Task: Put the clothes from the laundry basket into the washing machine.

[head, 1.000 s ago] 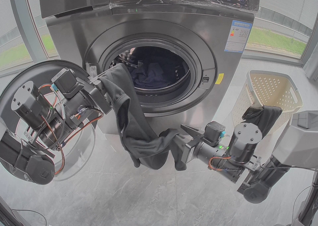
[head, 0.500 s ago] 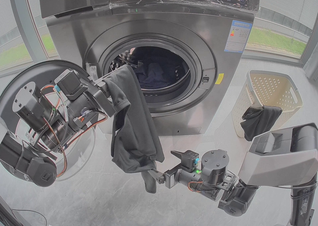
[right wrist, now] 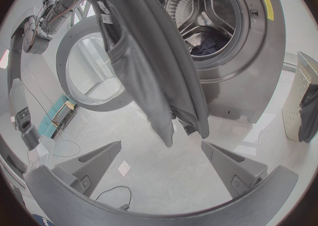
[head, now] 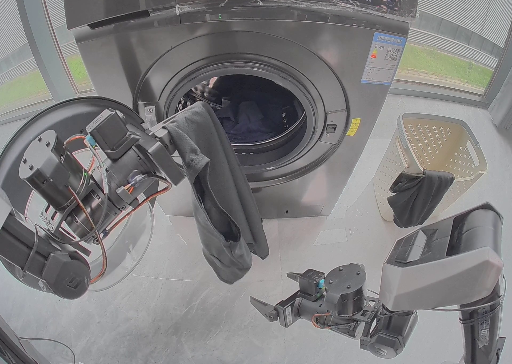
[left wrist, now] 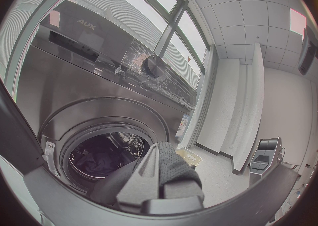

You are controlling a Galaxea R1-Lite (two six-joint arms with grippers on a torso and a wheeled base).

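Here, left gripper (head: 162,133), jaws clamped on a dark garment (head: 224,210) hanging lengthwise, sits nearest the washing machine (head: 341,77) mouth, just beyond | right gripper (head: 270,289) low, below the hem, jaws wide, empty | second garment (head: 418,197) draped over laundry basket (head: 469,151) rim.

Steel front-loading washing machine (head: 122,61), round glass door (head: 53,114) open to its left, cream perforated laundry basket (head: 458,125) to its right.
Dark grey garment (head: 224,194) hangs from the left gripper (head: 165,133) before the opening, dark clothes (head: 245,119) in the drum behind; black cloth (head: 418,194) over the basket's near rim; right gripper (head: 272,289) below the garment, apart.
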